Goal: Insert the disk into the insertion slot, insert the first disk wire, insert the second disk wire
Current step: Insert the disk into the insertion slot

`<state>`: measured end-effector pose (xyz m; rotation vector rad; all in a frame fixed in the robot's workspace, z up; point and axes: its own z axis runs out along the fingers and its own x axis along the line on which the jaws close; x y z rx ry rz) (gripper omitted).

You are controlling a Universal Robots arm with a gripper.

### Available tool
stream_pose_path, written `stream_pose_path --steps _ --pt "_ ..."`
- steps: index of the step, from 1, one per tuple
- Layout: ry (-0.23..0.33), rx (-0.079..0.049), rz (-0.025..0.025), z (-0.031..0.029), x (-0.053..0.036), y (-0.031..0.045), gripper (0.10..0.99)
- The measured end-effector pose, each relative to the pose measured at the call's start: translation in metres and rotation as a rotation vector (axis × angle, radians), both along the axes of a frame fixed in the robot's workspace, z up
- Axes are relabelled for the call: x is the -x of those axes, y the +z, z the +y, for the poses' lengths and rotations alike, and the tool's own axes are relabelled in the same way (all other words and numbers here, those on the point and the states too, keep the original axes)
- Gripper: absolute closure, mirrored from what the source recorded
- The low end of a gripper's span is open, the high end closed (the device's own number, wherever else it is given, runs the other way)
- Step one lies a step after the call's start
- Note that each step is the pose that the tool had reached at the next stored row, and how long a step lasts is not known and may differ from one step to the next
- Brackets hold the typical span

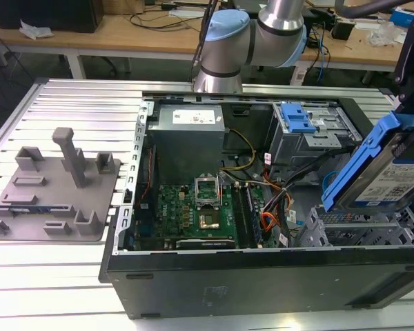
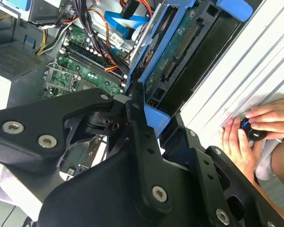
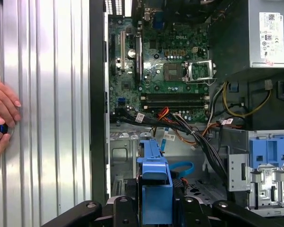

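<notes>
The gripper (image 3: 156, 210) has the disk (image 1: 383, 172) pinched tight between its black fingers (image 2: 139, 127). They press on its blue frame from both sides. The disk hangs tilted, one end higher than the other. Just under the fingers sits the slot (image 1: 355, 227), a grey metal cage with little holes, in a corner of the open case (image 1: 262, 289). The green board (image 1: 200, 207) lies past the fingers, deeper in the case. Off to the side of the fingers, a person's hands (image 2: 241, 146) rest on the ribbed table (image 1: 69, 276), holding something small and dark.
</notes>
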<state>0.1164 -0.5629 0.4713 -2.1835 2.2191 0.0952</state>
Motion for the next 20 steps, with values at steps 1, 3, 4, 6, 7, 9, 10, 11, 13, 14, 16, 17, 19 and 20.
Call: stream_pose_path --steps 1,3,4,6,7,9,10,11,13,14,16,17,19,20 --pt "0.0 0.0 0.0 0.0001 0.0 -0.0007 0.722" --pt "0.0 0.0 0.0 0.0002 0.0 -0.0027 0.722" --pt "0.0 0.0 0.0 0.0003 0.0 -0.0034 0.722" --pt "0.0 0.0 0.0 0.0004 0.0 -0.0051 0.722" --pt "0.0 0.0 0.0 0.0004 0.0 -0.0061 0.722" --pt "0.0 0.0 0.0 0.0005 0.0 -0.0074 0.722" --pt "0.0 0.0 0.0 0.0005 0.0 -0.0084 0.722" --pt "0.0 0.0 0.0 0.0005 0.0 -0.0091 0.722" --pt "0.0 0.0 0.0 0.0005 -0.0007 -0.0102 0.722" --pt "0.0 0.0 0.0 0.0005 -0.0012 -0.0108 0.722" --pt "0.0 0.0 0.0 0.0005 -0.0014 -0.0122 0.722" --pt "0.0 0.0 0.0 0.0005 -0.0014 -0.0129 0.722" --pt "0.0 0.0 0.0 0.0005 -0.0015 -0.0159 0.722" --pt "0.0 0.0 0.0 0.0005 -0.0015 -0.0176 0.722"
